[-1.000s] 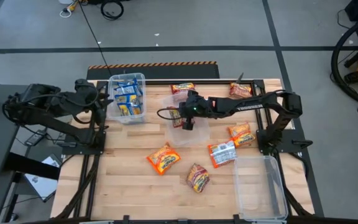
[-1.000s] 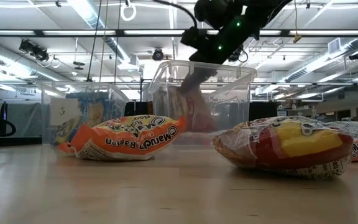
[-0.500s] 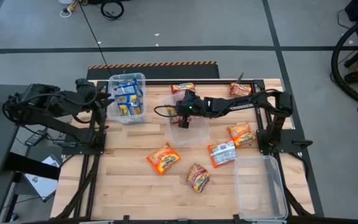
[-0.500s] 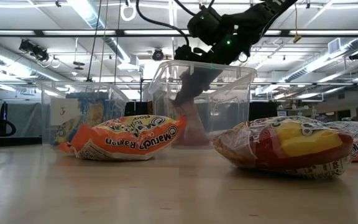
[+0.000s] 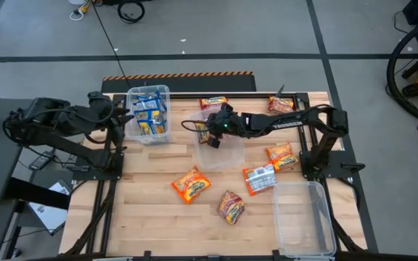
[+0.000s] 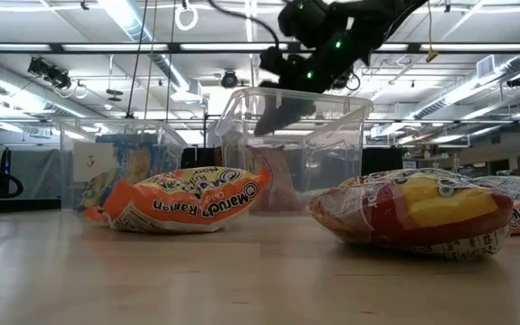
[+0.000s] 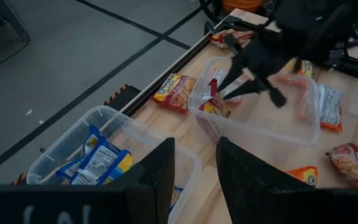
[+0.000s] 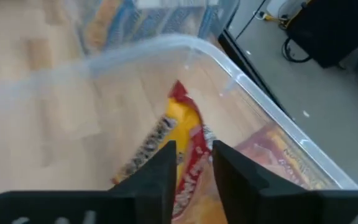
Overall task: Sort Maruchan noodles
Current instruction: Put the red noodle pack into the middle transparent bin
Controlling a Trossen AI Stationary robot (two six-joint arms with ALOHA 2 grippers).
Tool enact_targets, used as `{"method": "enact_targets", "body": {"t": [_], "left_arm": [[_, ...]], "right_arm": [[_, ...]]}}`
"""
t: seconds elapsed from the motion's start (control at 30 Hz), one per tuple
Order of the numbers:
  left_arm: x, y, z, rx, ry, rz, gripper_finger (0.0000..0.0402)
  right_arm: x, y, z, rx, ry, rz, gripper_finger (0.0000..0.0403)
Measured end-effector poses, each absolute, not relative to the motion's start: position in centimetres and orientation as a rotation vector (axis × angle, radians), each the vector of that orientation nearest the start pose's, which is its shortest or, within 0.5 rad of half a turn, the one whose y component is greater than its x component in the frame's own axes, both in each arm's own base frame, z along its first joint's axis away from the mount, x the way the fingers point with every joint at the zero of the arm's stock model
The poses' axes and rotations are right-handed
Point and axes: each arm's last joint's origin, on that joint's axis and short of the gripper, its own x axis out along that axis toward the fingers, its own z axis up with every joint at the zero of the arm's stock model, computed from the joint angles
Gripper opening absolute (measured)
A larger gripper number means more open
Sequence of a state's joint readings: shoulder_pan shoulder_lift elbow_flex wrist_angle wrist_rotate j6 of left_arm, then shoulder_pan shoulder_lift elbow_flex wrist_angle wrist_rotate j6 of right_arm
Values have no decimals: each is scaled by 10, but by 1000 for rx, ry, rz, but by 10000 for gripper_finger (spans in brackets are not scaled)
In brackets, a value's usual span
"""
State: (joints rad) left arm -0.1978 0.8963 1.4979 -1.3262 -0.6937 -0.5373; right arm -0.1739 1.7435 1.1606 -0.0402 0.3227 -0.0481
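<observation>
My right end effector [image 5: 210, 133] hangs part open and empty over the middle bin [image 5: 227, 154], a red packet [image 8: 185, 155] standing on edge right below, while loose packets [image 5: 190, 184] lie at six o'clock, nearer my right arm.

Grey taped floor [image 5: 267, 29], ceiling strip lights [image 6: 477, 47] overhead.

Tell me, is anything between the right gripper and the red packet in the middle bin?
Nothing visible is. The right gripper hangs open over the lidless middle bin, and the red packet stands on edge just beyond its fingers.
</observation>
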Motion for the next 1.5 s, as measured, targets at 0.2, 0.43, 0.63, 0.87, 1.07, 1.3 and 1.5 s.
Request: {"method": "enact_targets", "body": {"t": [0.2, 0.43, 0.63, 0.87, 1.07, 1.3, 1.5], "left_arm": [[93, 0, 438, -192, 510, 630, 123], [93, 0, 438, -192, 510, 630, 123], [93, 0, 438, -192, 510, 630, 123], [93, 0, 438, -192, 510, 630, 123], [93, 0, 438, -192, 510, 631, 123], [93, 0, 438, -192, 510, 631, 123], [92, 0, 438, -192, 510, 630, 123]], "right_arm": [[360, -56, 254, 42, 541, -532, 151], [344, -48, 286, 142, 399, -652, 158], [332, -49, 305, 227, 294, -741, 158], [310, -59, 327, 354, 92, -1026, 156], [277, -83, 327, 594, 37, -1223, 156], [267, -107, 316, 621, 168, -1258, 156], [277, -134, 305, 473, 353, -1104, 156]]}}
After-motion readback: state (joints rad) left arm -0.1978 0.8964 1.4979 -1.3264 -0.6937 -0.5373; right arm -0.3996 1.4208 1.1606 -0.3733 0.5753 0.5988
